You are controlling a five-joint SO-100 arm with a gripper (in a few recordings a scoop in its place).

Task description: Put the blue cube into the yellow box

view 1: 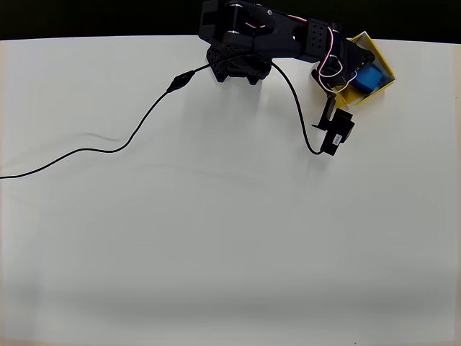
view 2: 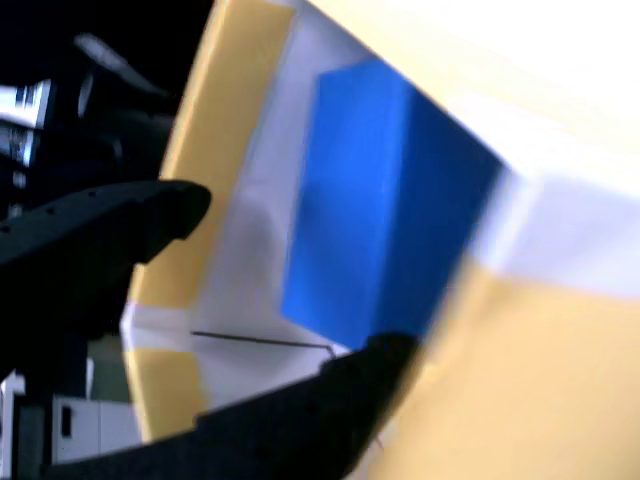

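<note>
I have the gripper (view 2: 290,290) over the yellow box (view 1: 383,63) at the far right of the table (view 1: 216,238). Its jaws stand spread, and the blue cube (view 2: 385,235) lies between them, inside the box; I cannot tell if one finger touches it. To finish well I would lift straight up, without dragging the wall. I can read no writing or brand.

The arm (view 1: 288,40) is built of black segments, strung with red-and-white wires; a black cable (view 1: 144,122) is attached.
</note>
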